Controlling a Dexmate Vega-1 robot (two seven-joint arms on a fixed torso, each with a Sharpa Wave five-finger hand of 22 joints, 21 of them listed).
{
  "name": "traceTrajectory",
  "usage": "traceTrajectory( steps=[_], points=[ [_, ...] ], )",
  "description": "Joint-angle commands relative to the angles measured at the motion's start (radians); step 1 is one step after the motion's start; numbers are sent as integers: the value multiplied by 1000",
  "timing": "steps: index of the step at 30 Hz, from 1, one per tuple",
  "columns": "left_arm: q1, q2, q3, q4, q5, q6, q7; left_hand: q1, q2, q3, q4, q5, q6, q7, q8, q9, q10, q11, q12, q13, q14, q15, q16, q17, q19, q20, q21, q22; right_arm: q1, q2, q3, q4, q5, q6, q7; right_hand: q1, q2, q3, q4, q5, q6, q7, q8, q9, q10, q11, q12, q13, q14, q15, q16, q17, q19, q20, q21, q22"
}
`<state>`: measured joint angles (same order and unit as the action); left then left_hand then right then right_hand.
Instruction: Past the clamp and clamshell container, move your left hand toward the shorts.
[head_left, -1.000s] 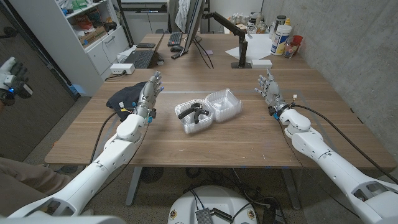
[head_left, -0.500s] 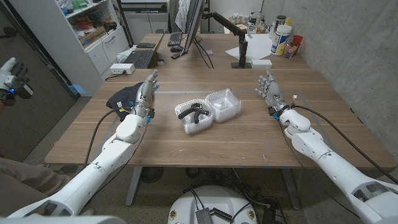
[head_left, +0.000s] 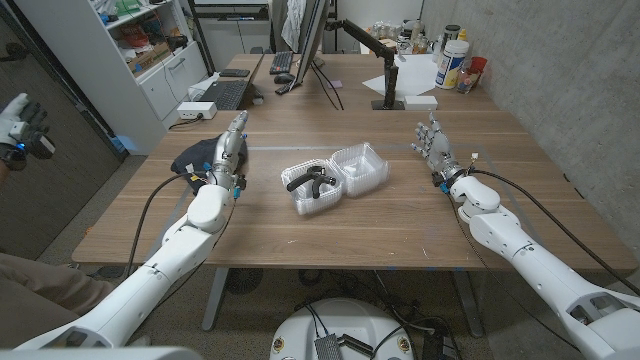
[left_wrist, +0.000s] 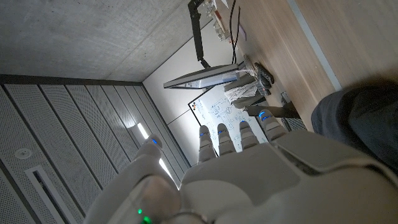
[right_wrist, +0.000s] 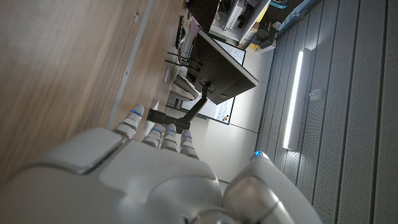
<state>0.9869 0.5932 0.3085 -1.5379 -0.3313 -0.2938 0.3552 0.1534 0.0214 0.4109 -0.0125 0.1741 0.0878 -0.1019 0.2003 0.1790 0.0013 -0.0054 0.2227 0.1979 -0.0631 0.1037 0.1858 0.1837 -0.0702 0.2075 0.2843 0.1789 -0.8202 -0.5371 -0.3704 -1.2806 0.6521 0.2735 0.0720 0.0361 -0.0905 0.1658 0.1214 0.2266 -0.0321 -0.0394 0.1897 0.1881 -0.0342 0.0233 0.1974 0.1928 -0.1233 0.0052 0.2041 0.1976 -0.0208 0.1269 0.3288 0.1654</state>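
While the left hand (head_left: 228, 152) hangs over the near right edge of the dark shorts (head_left: 195, 156), its fingers reach straight out, slightly apart, holding nothing. From the left wrist view the hand (left_wrist: 249, 174) shows its palm, with the shorts (left_wrist: 364, 121) just beside it on the wooden table (head_left: 400, 225). Right of that hand sits the open clamshell container (head_left: 335, 175), the black clamp (head_left: 308, 183) lying inside its near half. Well apart on the right, the right hand (head_left: 433, 146) is held level with fingers pointing forward, loosely spread and empty.
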Motion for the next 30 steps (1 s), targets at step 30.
traceTrajectory(
  steps=[30],
  points=[
    [46,109,-5,-194,379,343,271,41,12,18,-35,4,29,-5,8,3,15,-4,8,1,-10,4,5,1,1,8,-19,4,-5,-4,6,5,6,1,2,4,13,-6,-2,5,7,-6,12,3,-5,4,4,2,-10,1,0,3,12,-2,-16,2]
  ],
)
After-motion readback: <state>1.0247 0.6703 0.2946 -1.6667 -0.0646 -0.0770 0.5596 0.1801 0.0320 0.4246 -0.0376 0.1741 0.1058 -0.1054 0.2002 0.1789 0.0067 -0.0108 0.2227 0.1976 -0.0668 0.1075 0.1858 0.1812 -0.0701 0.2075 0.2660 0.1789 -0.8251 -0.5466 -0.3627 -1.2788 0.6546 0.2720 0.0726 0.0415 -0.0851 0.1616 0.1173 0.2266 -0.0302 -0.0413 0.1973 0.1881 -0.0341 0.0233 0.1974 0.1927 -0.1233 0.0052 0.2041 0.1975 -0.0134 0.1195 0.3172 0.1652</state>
